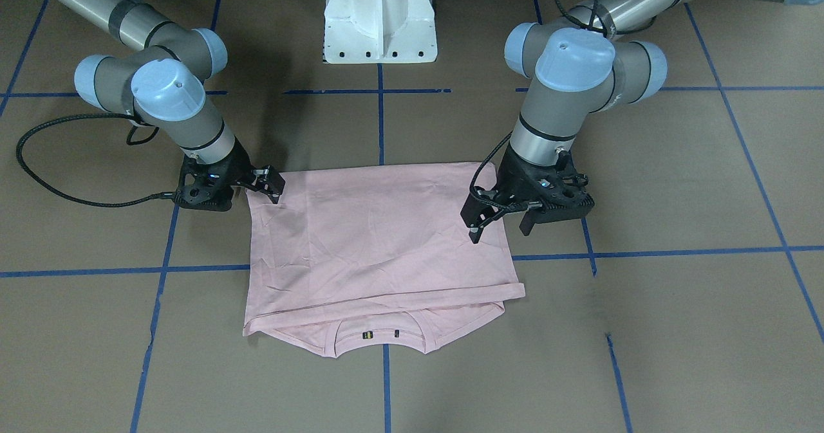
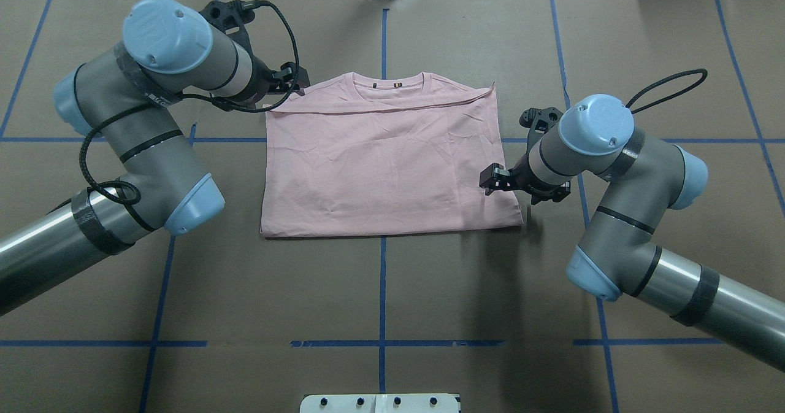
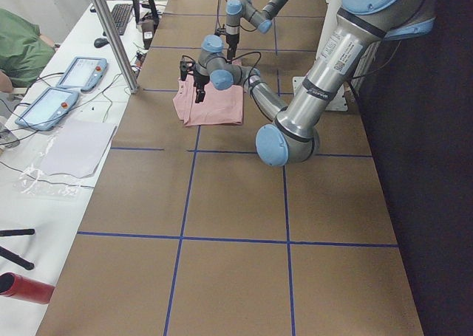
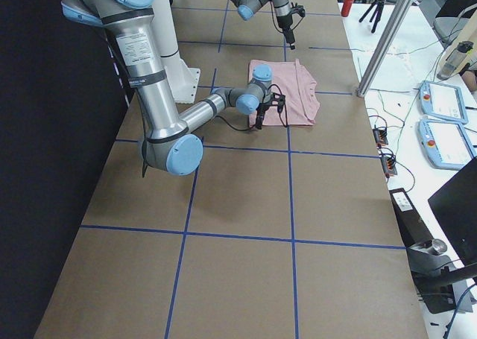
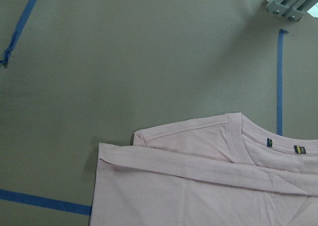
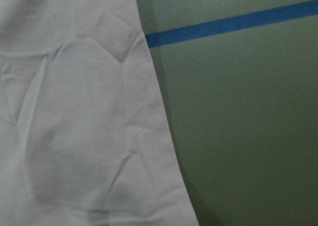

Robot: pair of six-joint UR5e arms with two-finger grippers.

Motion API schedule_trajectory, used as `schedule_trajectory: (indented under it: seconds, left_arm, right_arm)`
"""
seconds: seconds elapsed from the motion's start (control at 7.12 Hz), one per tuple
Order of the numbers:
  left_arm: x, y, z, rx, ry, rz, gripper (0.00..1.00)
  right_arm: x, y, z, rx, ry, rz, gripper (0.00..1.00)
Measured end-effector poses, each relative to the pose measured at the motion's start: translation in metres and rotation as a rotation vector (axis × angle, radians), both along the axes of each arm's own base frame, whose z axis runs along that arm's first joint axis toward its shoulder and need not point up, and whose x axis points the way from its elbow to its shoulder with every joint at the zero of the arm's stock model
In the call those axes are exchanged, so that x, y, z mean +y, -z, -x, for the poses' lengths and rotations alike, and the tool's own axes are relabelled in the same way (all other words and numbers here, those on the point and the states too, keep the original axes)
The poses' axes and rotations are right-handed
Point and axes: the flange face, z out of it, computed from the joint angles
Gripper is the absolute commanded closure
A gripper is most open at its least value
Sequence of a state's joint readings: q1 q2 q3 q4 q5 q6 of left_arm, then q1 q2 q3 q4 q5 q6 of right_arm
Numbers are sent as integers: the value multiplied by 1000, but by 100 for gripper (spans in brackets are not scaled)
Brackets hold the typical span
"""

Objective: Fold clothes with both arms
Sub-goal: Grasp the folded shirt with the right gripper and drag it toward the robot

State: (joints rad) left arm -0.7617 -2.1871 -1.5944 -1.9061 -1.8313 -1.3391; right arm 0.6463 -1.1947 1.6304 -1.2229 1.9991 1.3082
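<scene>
T-shirt [image 2: 386, 161], pale pink, lies flat mid desk [image 2: 276, 290], across the blue tape lines [image 2: 381, 290]. It's folded in half. The fold is on the robot's side and the hem edge sits just short of the collar [image 2: 387, 83] at the far end. Plain face up w/ light creases. Two small tags show inside the collar.

Left claw [image 1: 501, 226] hangs above the shirt's shoulder corner on the robot's left, by the collar end. Fingers are spread wide w/ nothing between them, and it's clear of the cloth. Left wrist cam looks down on that corner, w/ the hem edge crossing under the collar.

Right claw [image 2: 514, 191] sits low at the shirt's right side edge, nearer the fold end. Fingers are apart, one over the cloth and one over bare desk, gripping nothing. Can't tell if it touches the cloth. Right wrist cam is close up on the shirt edge, w/ brown desk and a tape strip beside it.

White pedestal [image 1: 380, 21] stands at the robot side of the desk. Two tablets [image 3: 81, 72] lie on a side bench [image 3: 74, 148].
</scene>
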Motion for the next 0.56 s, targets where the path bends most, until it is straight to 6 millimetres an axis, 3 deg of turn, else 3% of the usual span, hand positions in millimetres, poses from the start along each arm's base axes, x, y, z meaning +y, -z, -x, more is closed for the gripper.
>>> schedule_trajectory:
  seconds: [0.28,0.42,0.56]
  left_arm:
    - [4,2,0,8,2,1,0]
    - [6,3,-1,10,1,-1,0]
    - [7,4,-1,13,1,-4,0]
  right_arm:
    - [8,-1,5,-1,15,8,0]
    - [13,0,7,-4,22,8,31]
    - [17,1,7,-8,28,7,86]
